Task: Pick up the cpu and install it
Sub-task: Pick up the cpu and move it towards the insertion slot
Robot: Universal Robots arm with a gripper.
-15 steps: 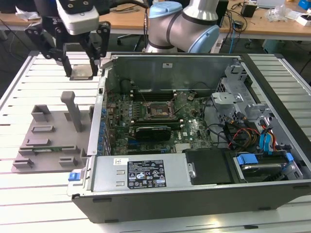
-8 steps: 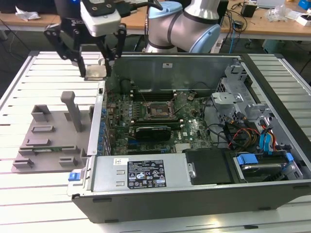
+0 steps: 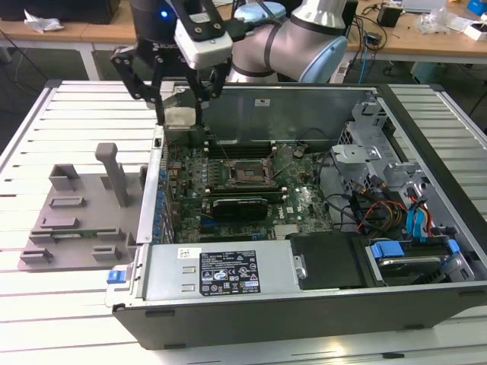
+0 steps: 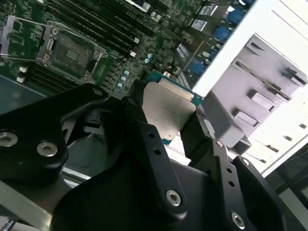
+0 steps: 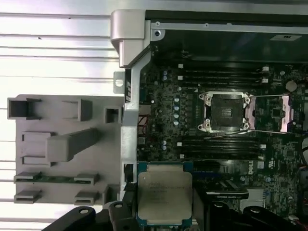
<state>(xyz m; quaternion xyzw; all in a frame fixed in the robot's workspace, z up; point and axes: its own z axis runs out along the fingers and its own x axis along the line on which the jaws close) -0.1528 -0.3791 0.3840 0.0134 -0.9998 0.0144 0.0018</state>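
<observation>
From my station I saw the gripper [image 3: 183, 106] clamped on the cpu [image 3: 180, 116], one black finger against each of two opposite edges. In the exterior view the chip hung in the air above the far corner of the open computer case [image 3: 304, 97] on the exterior view's left, over the edge of the motherboard [image 3: 304, 201] and clear of everything below. The grey tray [image 3: 76, 209] sat on the slatted table [image 3: 46, 289] just outside the case wall.

In both wrist views the cpu [image 5: 163, 195] lay flat between the fingers [image 5: 118, 211], its silvery metal top facing up toward the cameras and its green rim showing round the edge. It looked close to square, so I could not pick out a clear long axis. Its sides ran square with the case wall, and the grip line ran across from the tray [image 5: 62, 144] side to the socket side. In the second wrist view the cpu [image 4: 166, 113] appeared a little tilted, though that camera itself looked on at a slant.

The socket [image 5: 225, 111] on the board stood open, its metal frame swung out to the side away from the tray, well apart from the chip.
</observation>
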